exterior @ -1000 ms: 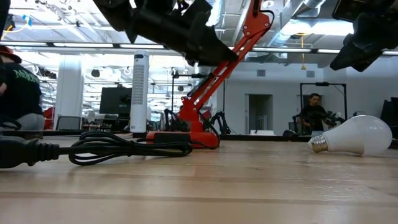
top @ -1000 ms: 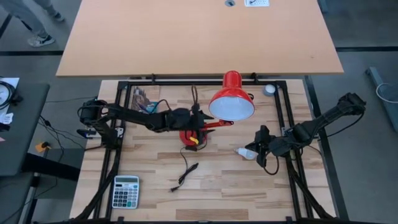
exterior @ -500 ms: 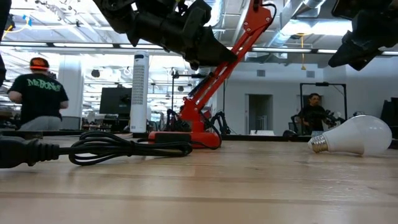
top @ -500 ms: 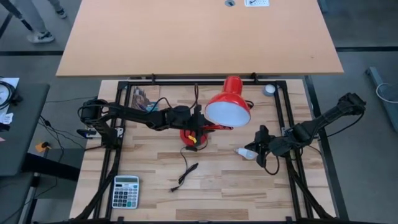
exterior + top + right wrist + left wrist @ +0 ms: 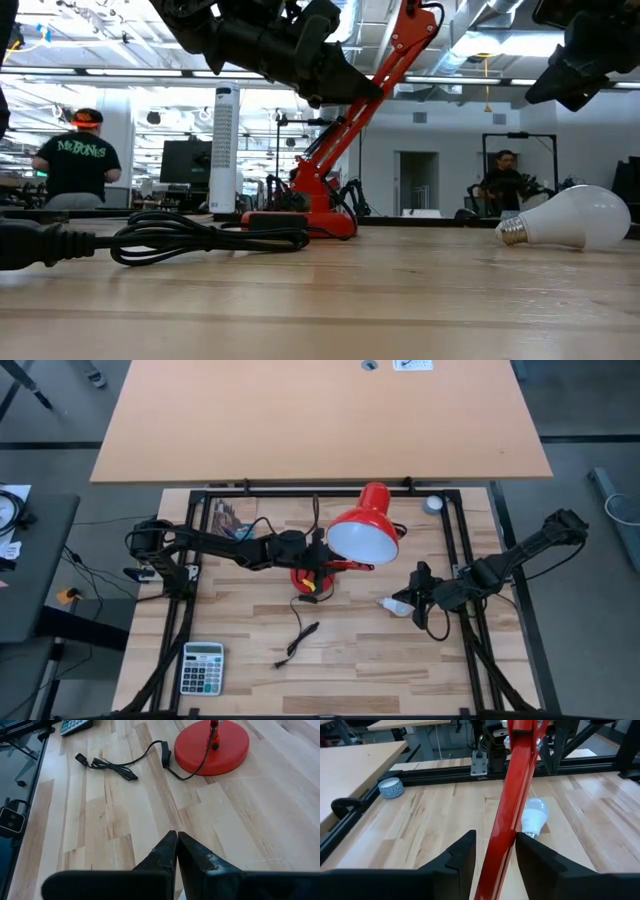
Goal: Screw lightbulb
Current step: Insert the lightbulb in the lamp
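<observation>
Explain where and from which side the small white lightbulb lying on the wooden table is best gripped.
Probably across the wide round glass of the small white pear-shaped lightbulb, coming down from above. It lies on its side on the wooden table, metal screw base pointing toward the red lamp base, so the base stays free for threading.

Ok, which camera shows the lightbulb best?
The low view: the lightbulb lies on its side on the table, white globe and metal screw base both clear. The high view shows it small beside the right tool; the left wrist view shows it partly behind the red lamp arm; the right wrist view misses it.
</observation>
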Robot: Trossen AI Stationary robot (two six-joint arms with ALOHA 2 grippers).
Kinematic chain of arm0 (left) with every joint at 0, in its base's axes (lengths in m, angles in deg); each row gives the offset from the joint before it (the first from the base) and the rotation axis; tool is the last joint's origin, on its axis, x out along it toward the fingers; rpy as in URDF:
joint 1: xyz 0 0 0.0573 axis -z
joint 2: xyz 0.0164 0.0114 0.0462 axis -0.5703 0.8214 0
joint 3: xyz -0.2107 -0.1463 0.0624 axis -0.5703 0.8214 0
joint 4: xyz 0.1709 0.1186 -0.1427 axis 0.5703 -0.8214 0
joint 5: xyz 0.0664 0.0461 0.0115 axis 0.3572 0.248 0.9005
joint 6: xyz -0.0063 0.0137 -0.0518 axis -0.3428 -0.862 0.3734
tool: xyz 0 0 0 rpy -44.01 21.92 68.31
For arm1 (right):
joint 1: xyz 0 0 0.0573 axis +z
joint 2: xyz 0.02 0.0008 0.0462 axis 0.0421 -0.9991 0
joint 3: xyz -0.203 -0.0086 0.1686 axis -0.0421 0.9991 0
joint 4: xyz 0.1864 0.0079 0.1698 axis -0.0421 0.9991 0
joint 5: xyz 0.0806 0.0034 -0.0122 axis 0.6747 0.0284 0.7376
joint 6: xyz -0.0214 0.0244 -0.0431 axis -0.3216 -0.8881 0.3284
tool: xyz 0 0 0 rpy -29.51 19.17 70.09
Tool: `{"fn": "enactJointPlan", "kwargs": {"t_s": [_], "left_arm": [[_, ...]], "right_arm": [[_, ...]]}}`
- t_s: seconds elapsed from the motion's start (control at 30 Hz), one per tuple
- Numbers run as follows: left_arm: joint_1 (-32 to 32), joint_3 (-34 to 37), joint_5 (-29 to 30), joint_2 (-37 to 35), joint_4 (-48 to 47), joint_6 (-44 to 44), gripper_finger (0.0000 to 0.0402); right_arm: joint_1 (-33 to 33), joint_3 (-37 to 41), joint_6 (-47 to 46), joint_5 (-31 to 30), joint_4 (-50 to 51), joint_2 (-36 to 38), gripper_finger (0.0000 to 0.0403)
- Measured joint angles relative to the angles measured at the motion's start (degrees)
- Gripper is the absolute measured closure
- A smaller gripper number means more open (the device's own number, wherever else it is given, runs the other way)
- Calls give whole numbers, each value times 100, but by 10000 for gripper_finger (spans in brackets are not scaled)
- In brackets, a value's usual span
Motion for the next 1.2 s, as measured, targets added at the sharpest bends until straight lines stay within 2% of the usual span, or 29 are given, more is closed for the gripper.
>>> {"fn": "enactJointPlan", "kwargs": {"t_s": [0.17, 0.27, 0.5, 0.8, 0.93, 1.2], "left_arm": [[-23, 0, -103, 0, 41, -127, 308], [-74, 0, -411, 2, 48, -127, 303], [-72, 0, -432, 2, 50, -193, 277], [-79, 0, -547, 2, 49, -188, 287], [-79, 0, -577, 2, 6, -185, 308], [-70, 0, -291, 2, -48, 332, 387]], "right_arm": [[0, 0, 0, -14, -1, 0, 377], [0, 0, -13, -14, -2, 0, 377], [0, 0, -15, -16, -129, 0, 377], [-64, 0, 140, -143, -333, 2, 377], [-160, 0, 202, -145, -330, 2, 377], [-300, 0, 285, -145, -329, 2, 377]]}}
